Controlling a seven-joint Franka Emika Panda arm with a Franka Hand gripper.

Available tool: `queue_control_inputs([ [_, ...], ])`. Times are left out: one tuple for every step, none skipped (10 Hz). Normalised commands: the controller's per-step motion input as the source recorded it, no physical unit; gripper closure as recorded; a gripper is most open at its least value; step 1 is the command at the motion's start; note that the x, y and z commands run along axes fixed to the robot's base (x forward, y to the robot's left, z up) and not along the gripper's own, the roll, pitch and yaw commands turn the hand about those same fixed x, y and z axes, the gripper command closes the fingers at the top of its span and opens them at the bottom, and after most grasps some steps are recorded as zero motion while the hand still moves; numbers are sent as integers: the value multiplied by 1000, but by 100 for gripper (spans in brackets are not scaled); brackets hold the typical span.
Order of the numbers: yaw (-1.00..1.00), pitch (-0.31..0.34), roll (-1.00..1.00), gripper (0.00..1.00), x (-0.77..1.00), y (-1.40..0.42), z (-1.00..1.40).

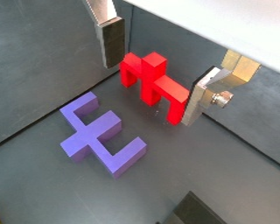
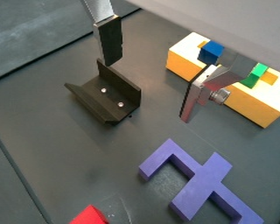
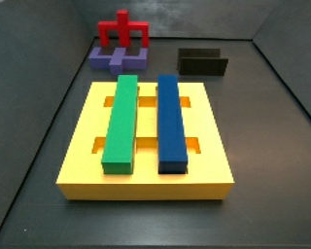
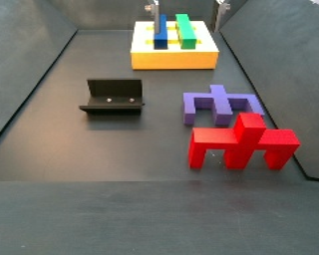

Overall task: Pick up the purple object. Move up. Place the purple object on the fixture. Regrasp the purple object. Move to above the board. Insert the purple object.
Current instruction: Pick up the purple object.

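On floor, purple object [image 1: 99,139] flat, long axis parallel to red piece [image 1: 154,83]; claw [image 1: 154,74] above, wide open, empty.

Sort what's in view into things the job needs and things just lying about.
Needed:
- purple object, lying flat on the floor
- fixture
- board
- gripper, open, empty, above the floor

Lying about:
- red piece, standing beside the purple object
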Motion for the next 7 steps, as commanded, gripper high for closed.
queue_control_inputs([
  [0,0,0,0,60,0,0],
  [109,-130,26,0,-174,-480,-260],
  [103,-164,174,0,-294,-809,-511],
  [106,-224,-31,0,-411,-434,-671],
  [23,-189,0,0,-543,-311,-771],
  [0,-161,0,0,-609,-143,-857],
  [0,-153,-20,0,-686,0,-931],
])
